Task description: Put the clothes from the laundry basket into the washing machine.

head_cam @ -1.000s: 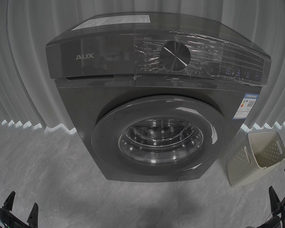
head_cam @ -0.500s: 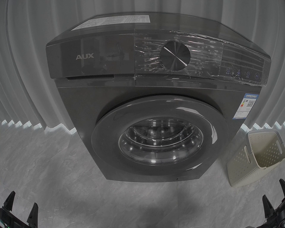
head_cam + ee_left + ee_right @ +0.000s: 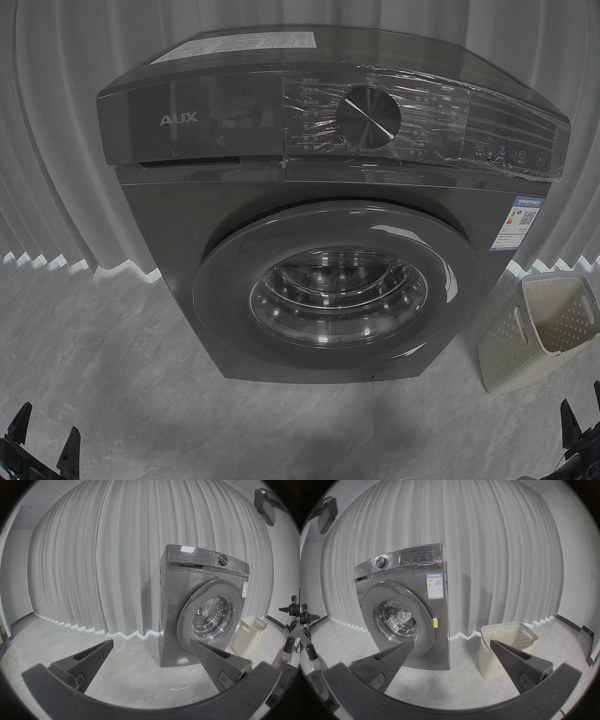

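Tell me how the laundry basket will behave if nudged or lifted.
The laundry basket looks like perforated plastic with no clothes showing: probably light, slightly flexible. It narrows toward its base, so a high push may tip it; on the smooth floor a low push likely slides it.

Floor [image 3: 125, 350]: pale marble-pattern tile, lower half of the head view. Grey front-loading washing machine [image 3: 181, 212] stands on it at frame centre, door shut. Cream perforated laundry basket [image 3: 506, 350] stands upright on the floor at lower right, just beside the machine, not touching. Pleated curtain [image 3: 56, 156] hem meets the floor behind.
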Controlling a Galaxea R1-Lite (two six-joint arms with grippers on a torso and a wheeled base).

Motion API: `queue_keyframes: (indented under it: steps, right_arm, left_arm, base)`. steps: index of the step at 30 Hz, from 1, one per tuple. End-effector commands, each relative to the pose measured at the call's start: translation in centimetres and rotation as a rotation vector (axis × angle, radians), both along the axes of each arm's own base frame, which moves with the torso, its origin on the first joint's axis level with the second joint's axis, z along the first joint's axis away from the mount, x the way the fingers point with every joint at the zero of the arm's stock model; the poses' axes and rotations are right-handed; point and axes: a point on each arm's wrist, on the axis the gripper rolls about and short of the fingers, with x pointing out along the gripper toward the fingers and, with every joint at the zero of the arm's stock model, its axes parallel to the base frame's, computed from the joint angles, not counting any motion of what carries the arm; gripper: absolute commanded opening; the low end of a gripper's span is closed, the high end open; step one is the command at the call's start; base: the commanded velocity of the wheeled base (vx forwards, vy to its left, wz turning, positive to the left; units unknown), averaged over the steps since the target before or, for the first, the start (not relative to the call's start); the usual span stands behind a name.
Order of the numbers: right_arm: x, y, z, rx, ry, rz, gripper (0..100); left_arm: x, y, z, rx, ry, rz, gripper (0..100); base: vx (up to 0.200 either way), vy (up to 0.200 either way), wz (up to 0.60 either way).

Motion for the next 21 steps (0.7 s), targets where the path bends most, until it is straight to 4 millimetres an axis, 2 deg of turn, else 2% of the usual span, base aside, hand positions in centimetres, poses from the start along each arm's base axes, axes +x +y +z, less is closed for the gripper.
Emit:
queue_keyframes:
  steps: [1, 21]
  right_arm:
    - [0.04, 0.03, -0.52, -0.013, 0.007, 0.007, 100]
    - [0.04, 0.02, -0.47, -0.009, 0.002, 0.011, 100]
  left_arm:
    - [0.01, 0.00, -0.53, 0.002, 0.002, -0.001, 100]
    - [0.01, 0.00, -0.51, -0.001, 0.000, -0.004, 100]
  base:
    - [0.000, 0.000, 0.00]
    - [0.000, 0.000, 0.00]
